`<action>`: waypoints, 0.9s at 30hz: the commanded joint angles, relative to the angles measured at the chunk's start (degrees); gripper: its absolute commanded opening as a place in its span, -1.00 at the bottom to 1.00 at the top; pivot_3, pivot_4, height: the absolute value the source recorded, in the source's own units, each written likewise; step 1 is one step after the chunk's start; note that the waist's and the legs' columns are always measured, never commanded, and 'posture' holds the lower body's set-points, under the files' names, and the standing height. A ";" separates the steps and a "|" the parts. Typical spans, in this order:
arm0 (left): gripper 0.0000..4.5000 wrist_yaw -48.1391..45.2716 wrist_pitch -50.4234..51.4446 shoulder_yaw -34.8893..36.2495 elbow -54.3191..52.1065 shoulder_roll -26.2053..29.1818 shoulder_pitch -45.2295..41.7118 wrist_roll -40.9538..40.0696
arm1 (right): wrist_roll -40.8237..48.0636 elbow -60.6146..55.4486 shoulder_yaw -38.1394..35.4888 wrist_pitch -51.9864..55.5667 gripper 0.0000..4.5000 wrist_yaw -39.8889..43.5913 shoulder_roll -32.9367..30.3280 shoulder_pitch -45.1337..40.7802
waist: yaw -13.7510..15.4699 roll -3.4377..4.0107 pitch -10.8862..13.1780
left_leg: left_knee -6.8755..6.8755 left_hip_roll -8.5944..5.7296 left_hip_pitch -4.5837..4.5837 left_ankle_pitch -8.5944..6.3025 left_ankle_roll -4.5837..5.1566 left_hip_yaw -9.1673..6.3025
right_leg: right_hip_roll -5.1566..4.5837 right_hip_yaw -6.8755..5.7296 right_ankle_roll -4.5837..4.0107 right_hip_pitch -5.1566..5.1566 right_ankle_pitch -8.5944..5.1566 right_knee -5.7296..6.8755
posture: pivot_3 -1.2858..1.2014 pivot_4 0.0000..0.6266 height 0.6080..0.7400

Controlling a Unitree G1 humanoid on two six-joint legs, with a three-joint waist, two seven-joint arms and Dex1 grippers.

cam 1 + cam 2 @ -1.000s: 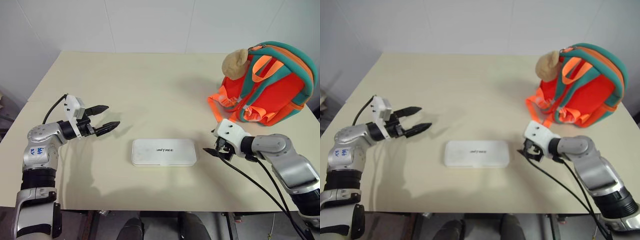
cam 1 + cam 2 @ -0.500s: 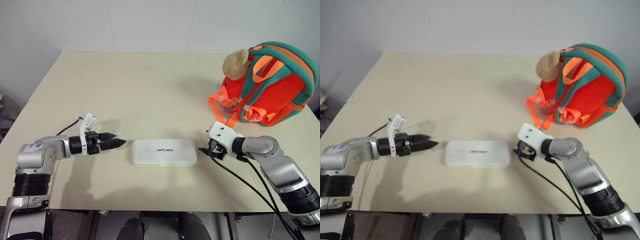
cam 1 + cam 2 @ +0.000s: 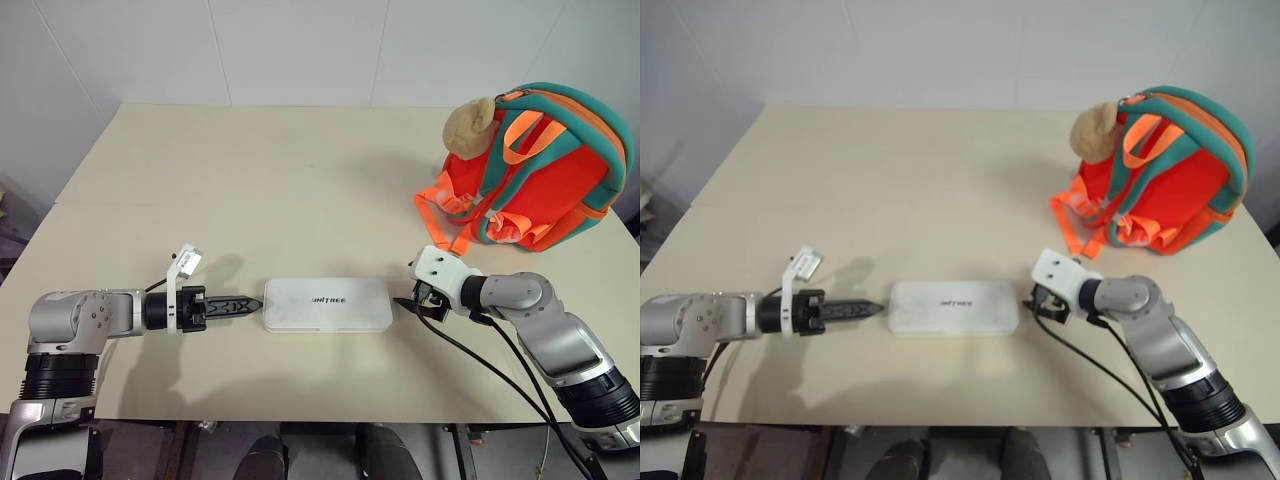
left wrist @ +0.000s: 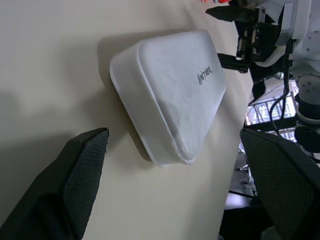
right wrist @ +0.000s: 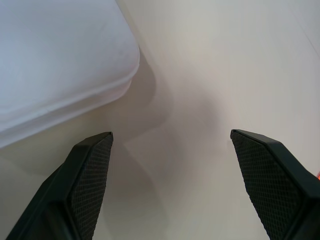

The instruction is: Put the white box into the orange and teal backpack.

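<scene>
Now left end effector (lowered) nears white box.

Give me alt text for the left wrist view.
A white box lies flat on a beige table, framed by the open left gripper. Beyond the box's far end sits the open right gripper.

The white box lies flat on the worktop near its front edge, between the two grippers: the left gripper just beside its left end, the right gripper just off its right end. The orange and teal backpack stands behind and to the right, well apart from the box.
</scene>
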 commanded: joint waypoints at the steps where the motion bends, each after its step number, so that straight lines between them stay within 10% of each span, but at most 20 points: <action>1: 0.99 -0.11 -0.07 -0.48 1.52 -0.87 -0.62 -0.92 | -0.39 -1.63 -0.38 -0.52 1.00 0.28 0.21 -0.79 | 0.01 0.00 0.00 | 0.00 0.00 0.00 0.00 0.00 0.00 | 0.00 0.00 0.00 0.00 0.00 0.00 | 0.03 -0.52 1.00; 27: 0.99 -3.45 -2.90 -7.54 13.20 -8.44 -7.58 0.74 | -0.70 -2.76 -0.69 0.53 1.00 0.19 0.81 -0.52 | 1.43 0.01 0.00 | 0.04 -0.04 0.02 0.02 -0.05 0.02 | -0.04 0.00 0.00 0.04 0.00 -0.02 | 0.03 -0.52 1.00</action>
